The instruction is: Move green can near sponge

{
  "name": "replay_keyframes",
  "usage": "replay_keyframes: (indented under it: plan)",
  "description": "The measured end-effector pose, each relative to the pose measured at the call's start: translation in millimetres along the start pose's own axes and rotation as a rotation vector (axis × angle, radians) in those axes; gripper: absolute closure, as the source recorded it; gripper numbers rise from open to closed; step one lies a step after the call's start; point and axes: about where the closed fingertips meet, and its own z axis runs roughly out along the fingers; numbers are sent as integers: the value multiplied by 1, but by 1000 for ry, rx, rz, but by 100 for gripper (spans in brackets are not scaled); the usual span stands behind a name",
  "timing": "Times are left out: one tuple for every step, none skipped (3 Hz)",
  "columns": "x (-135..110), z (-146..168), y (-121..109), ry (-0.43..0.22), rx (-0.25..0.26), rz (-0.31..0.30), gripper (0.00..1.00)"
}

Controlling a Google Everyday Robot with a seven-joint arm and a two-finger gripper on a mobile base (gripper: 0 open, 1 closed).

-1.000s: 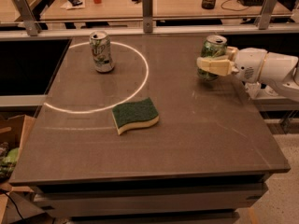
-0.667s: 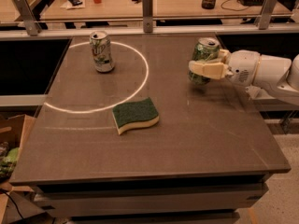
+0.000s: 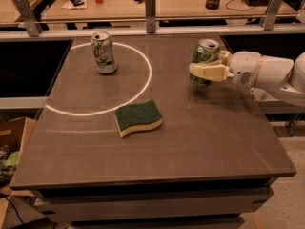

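The green can (image 3: 206,56), all green with pale markings and a silver top, stands upright in my gripper (image 3: 202,69) at the right of the table, just above or on the tabletop. The gripper is shut on it, with a cream finger across the can's front. The white arm (image 3: 267,73) reaches in from the right edge. The sponge (image 3: 138,117), dark green on top with yellow foam below, lies flat near the table's middle, to the left of and nearer than the can.
A white-silver can with green lettering (image 3: 104,52) stands at the back left inside a white circle drawn on the dark table (image 3: 214,142). Metal rail posts (image 3: 150,11) line the far edge. A cardboard box (image 3: 9,151) sits at the lower left.
My gripper has carried the green can leftward from the table's right edge toward the middle. The sponge and the other can have not moved.
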Motion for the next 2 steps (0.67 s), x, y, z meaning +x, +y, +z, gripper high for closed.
replay_keyframes:
  plan:
    - [-1,10,16,0,-35,-24,100]
    - [-2,21,32,-11,-73,-31,100]
